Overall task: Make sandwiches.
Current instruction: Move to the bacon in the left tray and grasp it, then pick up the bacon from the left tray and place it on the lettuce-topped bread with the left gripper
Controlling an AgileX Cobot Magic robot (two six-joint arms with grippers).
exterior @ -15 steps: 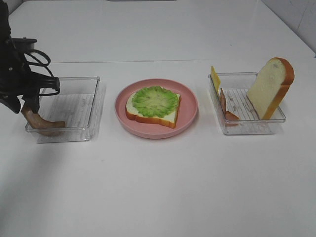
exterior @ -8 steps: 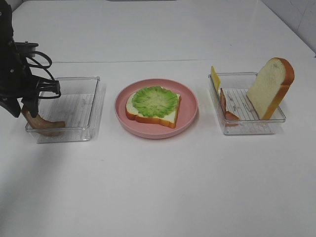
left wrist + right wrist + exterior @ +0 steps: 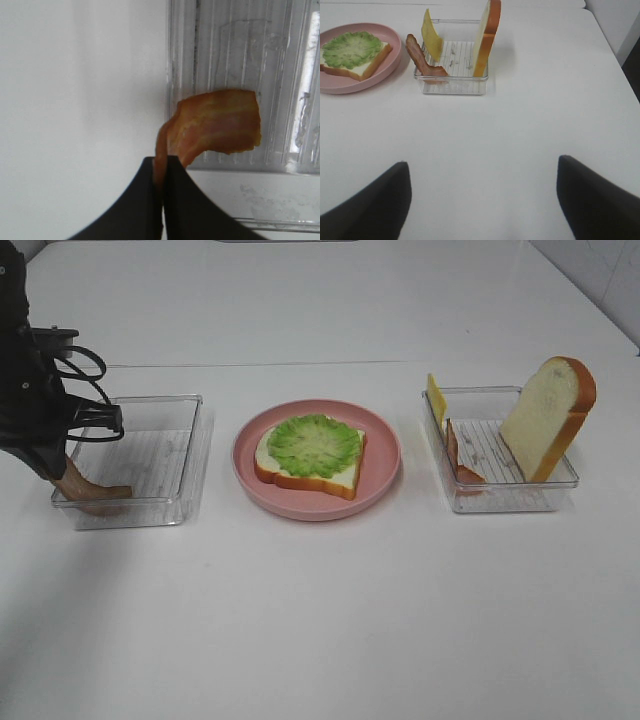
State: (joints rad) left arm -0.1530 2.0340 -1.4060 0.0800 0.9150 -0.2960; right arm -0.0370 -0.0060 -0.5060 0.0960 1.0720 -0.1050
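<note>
Field notes: white worktop (image 3: pixel 320 620), three stations in a row across the high view

View-left: clear ribbed plastic rectangular tray (image 3: pixel 160 455). Black left arm (image 3: pixel 30 400) hangs over its outer end. Left jaws pressed together on one end of a reddish-brown streaked bacon strip (image 3: pixel 215 125), the thin edge pinched between the two black tips. Pinched end raised; the strip bends and its other end lies flat on the tray floor. Whether the bend touches the tray wall is hard to judge, possibly just clear of it

Middle: round pink plate (image 3: pixel 385 455) between the two trays, apart from both. On it, lying flat, a white bread slice with orange-brown crust (image 3: pixel 345 478). A ruffled green lettuce leaf (image 3: pixel 313 445) lies on top, inside the crust line

View-right: second clear plastic tray (image 3: pixel 505 500). Yellow square cheese slice (image 3: pixel 436 398) stands on edge at the far corner nearest the plate. Second bacon strip (image 3: pixel 458 458) leans along the same wall, nearer the camera. Second bread slice (image 3: pixel 548 415), white with orange-brown crust, stands tilted at the opposite side, top well above the rim

Right jaws spread wide, nothing between them, over bare worktop, well apart from that tray; seen only from the right wrist camera
</note>
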